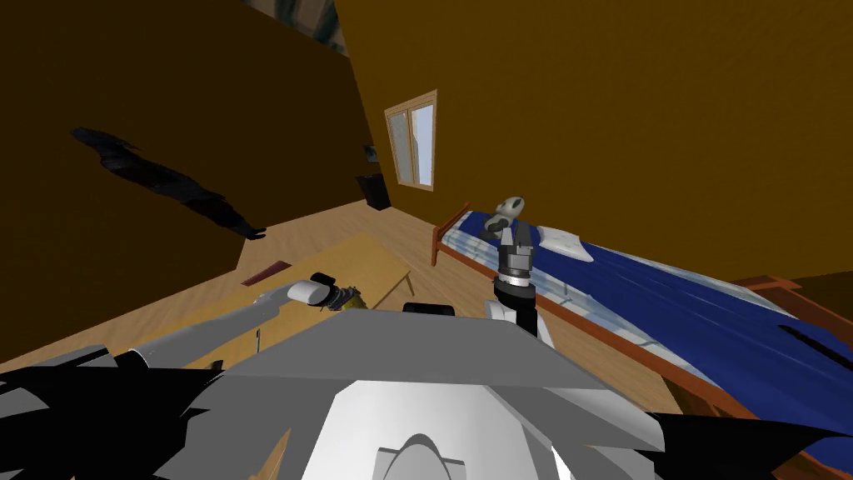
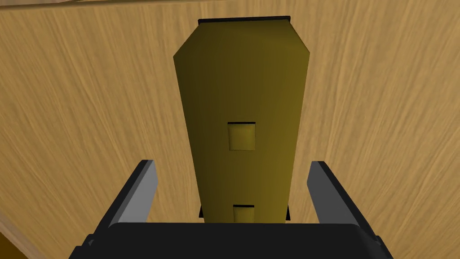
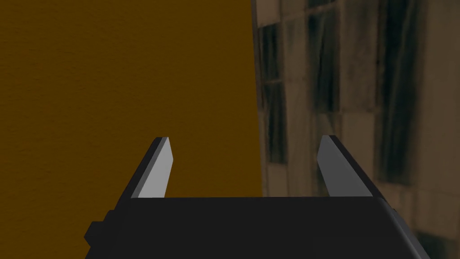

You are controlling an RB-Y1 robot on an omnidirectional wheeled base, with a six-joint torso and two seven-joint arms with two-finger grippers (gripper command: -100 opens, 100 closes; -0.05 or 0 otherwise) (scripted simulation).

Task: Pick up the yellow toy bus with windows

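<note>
The yellow toy bus [image 2: 240,112] lies lengthwise on a light wooden table top [image 2: 81,112], with small square windows along its upper face and a dark base at its far end. My left gripper [image 2: 232,164] is open, and its two fingers stand on either side of the bus's near end with a gap to each side. In the head view, the left gripper [image 1: 340,297] reaches low over the table [image 1: 366,254] with a bit of the yellow bus [image 1: 356,301] at its tip. The right gripper [image 1: 515,237] is raised upright over the robot's right side and is open [image 3: 246,138].
A bed [image 1: 666,308] with a blue cover, a white pillow [image 1: 566,242] and a grey stuffed toy [image 1: 506,215] stands to the right. A flat reddish object [image 1: 266,272] lies at the table's far left. A window [image 1: 412,137] sits in the brown wall.
</note>
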